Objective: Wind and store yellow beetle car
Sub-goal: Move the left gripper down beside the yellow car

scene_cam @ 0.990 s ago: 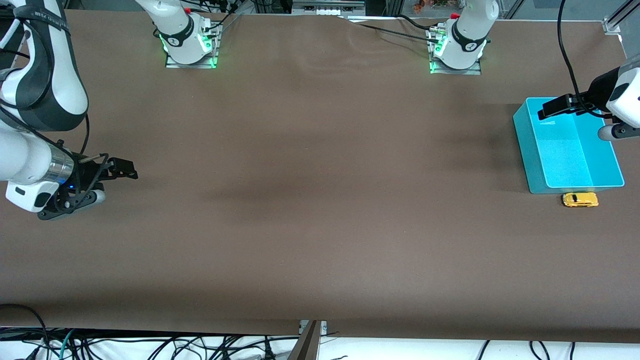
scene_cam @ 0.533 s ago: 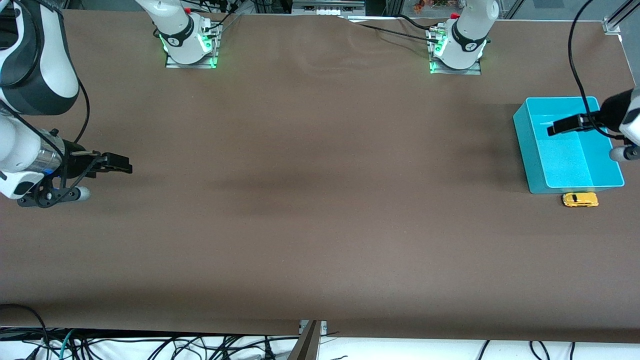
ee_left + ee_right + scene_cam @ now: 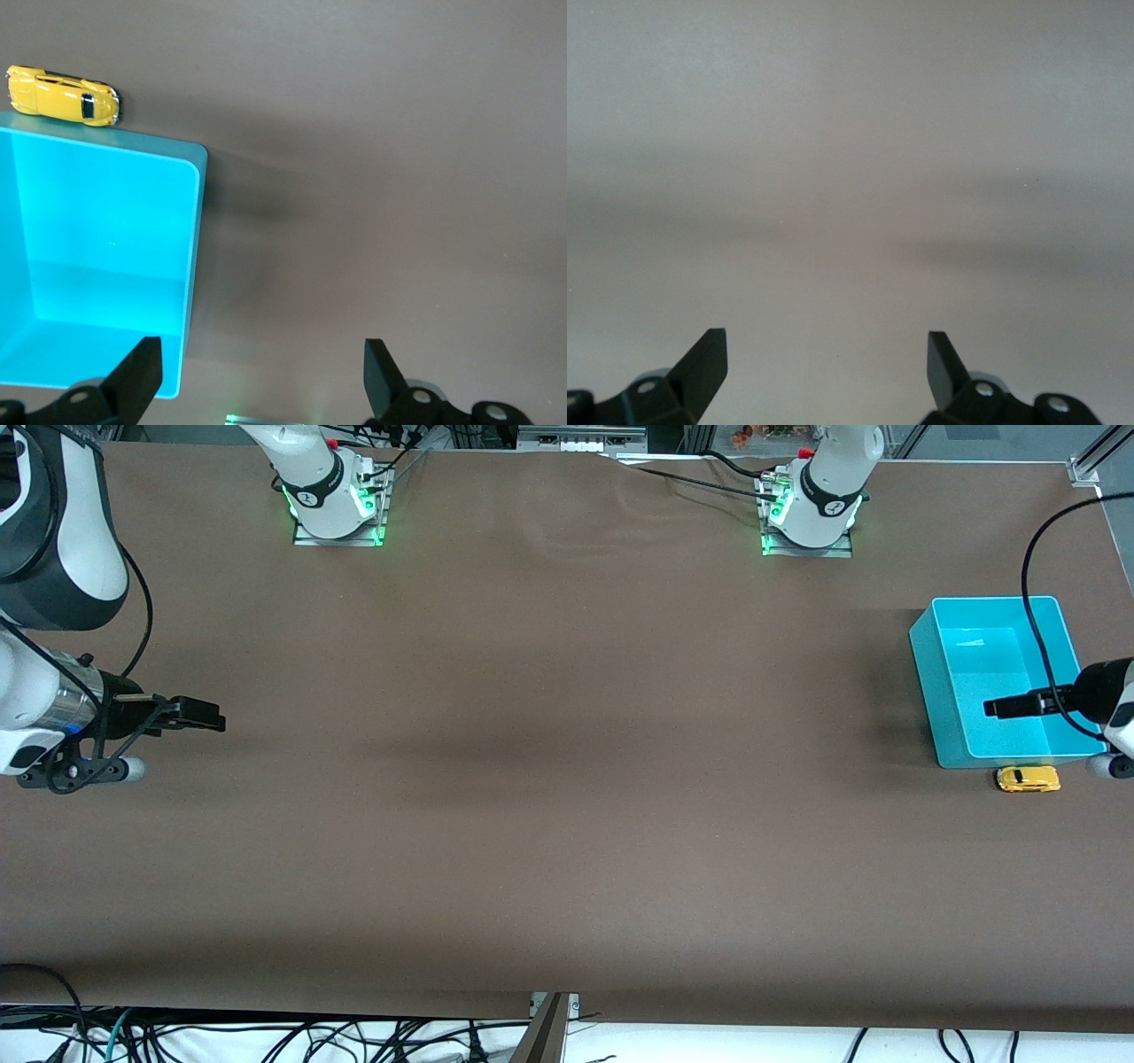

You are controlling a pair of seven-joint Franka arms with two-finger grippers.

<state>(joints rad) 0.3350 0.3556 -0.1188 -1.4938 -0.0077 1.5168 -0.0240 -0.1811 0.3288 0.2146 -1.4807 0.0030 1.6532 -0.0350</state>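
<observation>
The yellow beetle car (image 3: 1028,779) stands on the brown table just outside the teal bin (image 3: 926,682), on the side nearer the front camera, at the left arm's end. It also shows in the left wrist view (image 3: 62,95) beside the bin's wall (image 3: 190,239). My left gripper (image 3: 997,708) is open and empty, up over the bin's nearer part. My right gripper (image 3: 208,716) is open and empty over bare table at the right arm's end; its wrist view (image 3: 826,354) shows only table.
The bin's inside (image 3: 992,691) looks empty. The two arm bases (image 3: 337,500) (image 3: 811,514) stand along the table's edge farthest from the front camera. Cables hang past the table's front edge (image 3: 549,1005).
My left gripper has moved over the bin toward the car and the front camera. My right gripper has drawn back a little toward the right arm's end.
</observation>
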